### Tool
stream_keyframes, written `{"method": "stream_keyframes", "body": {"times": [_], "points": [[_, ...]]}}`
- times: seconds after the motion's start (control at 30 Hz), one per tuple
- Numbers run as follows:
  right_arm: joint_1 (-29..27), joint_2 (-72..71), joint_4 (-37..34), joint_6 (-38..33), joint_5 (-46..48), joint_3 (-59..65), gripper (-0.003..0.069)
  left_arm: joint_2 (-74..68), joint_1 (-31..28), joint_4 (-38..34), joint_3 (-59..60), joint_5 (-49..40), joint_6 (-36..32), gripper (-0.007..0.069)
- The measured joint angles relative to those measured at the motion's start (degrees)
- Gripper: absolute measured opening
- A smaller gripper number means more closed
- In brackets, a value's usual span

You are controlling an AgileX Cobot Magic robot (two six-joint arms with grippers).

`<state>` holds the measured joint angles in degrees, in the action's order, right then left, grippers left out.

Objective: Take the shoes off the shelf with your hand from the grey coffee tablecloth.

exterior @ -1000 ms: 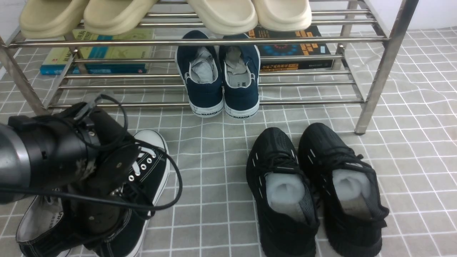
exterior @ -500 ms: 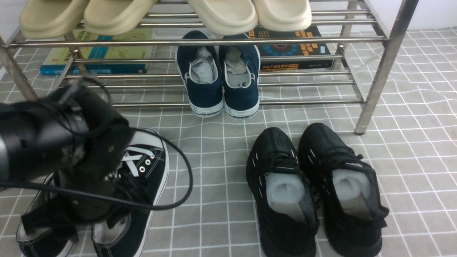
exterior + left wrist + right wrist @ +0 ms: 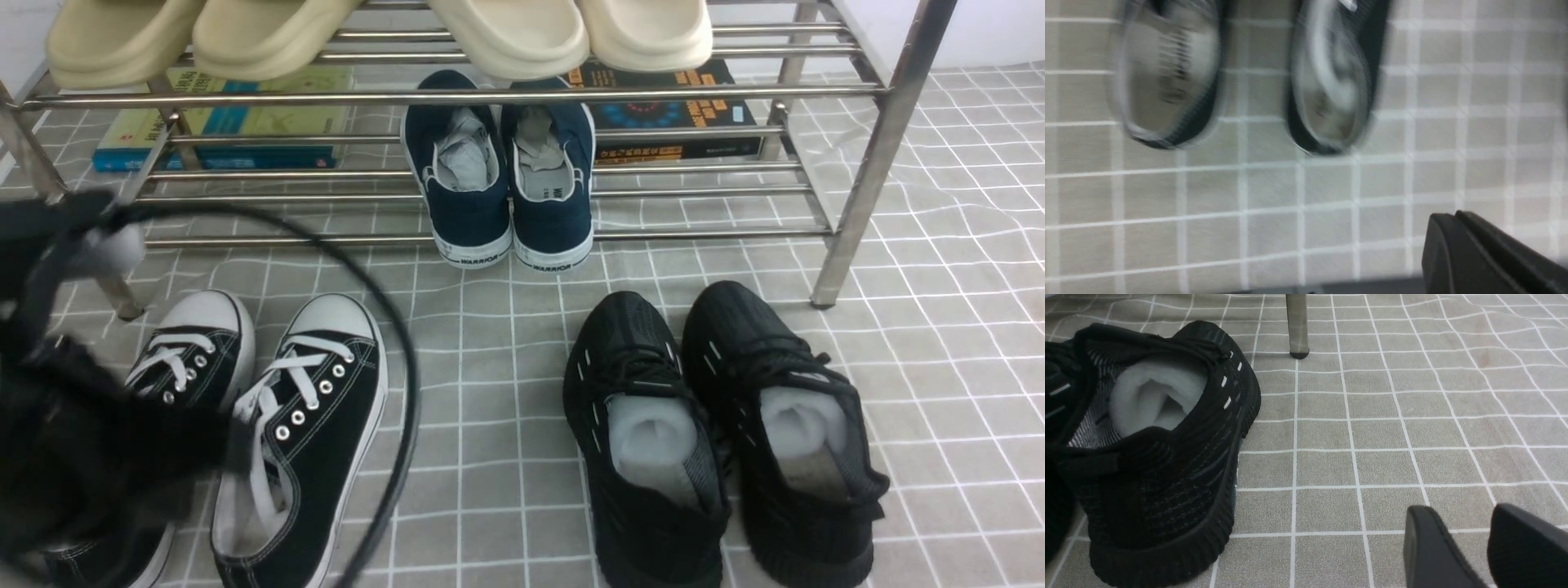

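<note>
Black canvas shoes [image 3: 269, 425] with white laces and toe caps sit side by side; left gripper [image 3: 1486, 257] is shut.

A pale white wall [image 3: 971, 28] stands behind, in even, soft light.

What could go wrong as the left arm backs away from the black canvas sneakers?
1. A looping black cable hangs over the black canvas sneakers with white laces; it might snag a lace or eyelet and drag a shoe.
2. The blurred left gripper is well clear of the sneakers' heels but could nudge one if it dips.
3. The steel tube rack's leg stands close to the arm; a wide swing may clip it.
</note>
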<state>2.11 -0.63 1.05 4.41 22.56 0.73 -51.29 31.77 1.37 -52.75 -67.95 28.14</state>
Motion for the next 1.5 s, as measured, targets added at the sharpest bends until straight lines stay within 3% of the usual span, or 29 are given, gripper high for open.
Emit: {"method": "stream_keyframes", "body": {"times": [0.07, 0.17, 0.37, 0.77, 0.97, 1.1, 1.27, 1.5], "points": [[0.0, 0.0, 0.0, 0.0, 0.0, 0.0, 0.0238, 3.3, 0.0, -3.0, 2.9, 3.2, -2.7, 0.0001], [0.0, 0.0, 0.0, 0.0, 0.0, 0.0, 0.0238, 12.6, 0.0, -9.1, 13.4, 17.4, -8.9, 0.0001], [0.0, 0.0, 0.0, 0.0, 0.0, 0.0, 0.0238, 21.4, 0.0, -10.0, 25.9, 33.6, -10.4, 0.0004], [0.0, 0.0, -0.1, 0.0, 0.0, 0.0, 0.0238, 22.8, 0.0, -8.7, 30.4, 33.9, -10.5, 0.0007], [0.0, 0.0, 0.0, 0.0, 0.0, 0.0, 0.0238, 22.9, -1.0, -6.6, 31.0, 40.6, -11.6, 0.0008], [0.0, 0.0, 0.0, 0.0, 0.0, 0.0, 0.0238, 26.3, -8.0, -6.8, 35.8, 48.8, -18.1, 0.0012], [0.0, 0.0, 0.0, 0.0, 0.0, 0.0, 0.0238, 35.4, -17.6, -6.5, 43.8, 50.9, -23.3, 0.0016], [0.0, 0.0, 0.0, 0.0, 0.0, 0.0, 0.0238, 50.2, -30.2, -0.2, 53.9, 50.3, -19.1, 0.0021]]}}
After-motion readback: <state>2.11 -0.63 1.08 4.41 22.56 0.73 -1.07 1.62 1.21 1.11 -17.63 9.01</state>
